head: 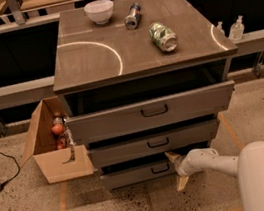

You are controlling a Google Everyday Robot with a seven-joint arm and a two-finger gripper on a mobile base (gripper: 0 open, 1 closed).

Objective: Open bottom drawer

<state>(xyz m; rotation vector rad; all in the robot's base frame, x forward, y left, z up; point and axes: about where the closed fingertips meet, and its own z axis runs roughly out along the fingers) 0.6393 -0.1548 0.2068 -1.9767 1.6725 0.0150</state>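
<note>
The bottom drawer point(134, 174) is the lowest of three grey drawers in the cabinet, with a small dark handle point(159, 168) at its centre. Its front stands slightly out from the cabinet, less than the middle drawer point(129, 148) and top drawer point(124, 117) above it. My gripper point(175, 171) is on the end of the white arm coming from the lower right. It sits just right of the bottom drawer's handle and is open. One tan finger point(172, 157) is at the drawer's top edge and the other points down toward the floor.
An open cardboard box point(55, 156) with items stands on the floor left of the cabinet. On the cabinet top point(94, 63) are a white bowl point(99, 10), a lying slim can and a lying can point(163, 36). A cable point(2, 173) runs on the floor at left.
</note>
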